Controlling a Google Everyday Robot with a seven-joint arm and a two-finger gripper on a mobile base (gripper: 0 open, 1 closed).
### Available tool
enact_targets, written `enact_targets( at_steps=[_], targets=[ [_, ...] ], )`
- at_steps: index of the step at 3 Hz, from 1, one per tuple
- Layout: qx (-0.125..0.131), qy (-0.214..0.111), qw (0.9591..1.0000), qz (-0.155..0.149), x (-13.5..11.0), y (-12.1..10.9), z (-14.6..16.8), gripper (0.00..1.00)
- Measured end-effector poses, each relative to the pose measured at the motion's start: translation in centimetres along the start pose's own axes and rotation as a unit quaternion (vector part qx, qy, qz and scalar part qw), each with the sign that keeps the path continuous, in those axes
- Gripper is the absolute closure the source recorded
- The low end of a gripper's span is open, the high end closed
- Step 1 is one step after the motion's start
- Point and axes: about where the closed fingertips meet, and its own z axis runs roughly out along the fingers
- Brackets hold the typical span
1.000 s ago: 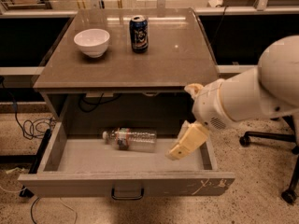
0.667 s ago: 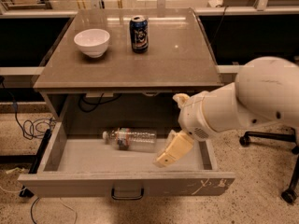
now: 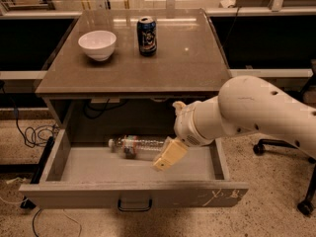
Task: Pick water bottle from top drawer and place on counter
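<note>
The water bottle [image 3: 139,146] lies on its side in the open top drawer [image 3: 84,194], cap pointing left, near the drawer's back middle. My gripper [image 3: 165,160] hangs over the drawer, just right of the bottle's base and overlapping its right end in this view. The white arm reaches in from the right. The counter [image 3: 173,68] is the brown top of the cabinet above the drawer.
A white bowl [image 3: 97,44] and a dark blue soda can [image 3: 146,36] stand around the middle of the counter. Cables [image 3: 34,135] lie on the floor at the left. An office chair base [image 3: 306,201] is at the right.
The arm and gripper have moved left across the drawer, from its right side to the bottle's right end. The bottle has not moved.
</note>
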Motion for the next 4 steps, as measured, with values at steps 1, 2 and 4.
enact_targets(
  at_steps=[1,2,4],
  targets=[
    [-0.009,-0.007,0.9999,-0.007,-0.7,-0.3,2.0,0.00],
    [-0.026,-0.009,0.9996,-0.004,-0.9,-0.8,5.3,0.00],
    [-0.051,-0.002,0.9985,0.019,-0.8,-0.2,10.7,0.00]
  ],
)
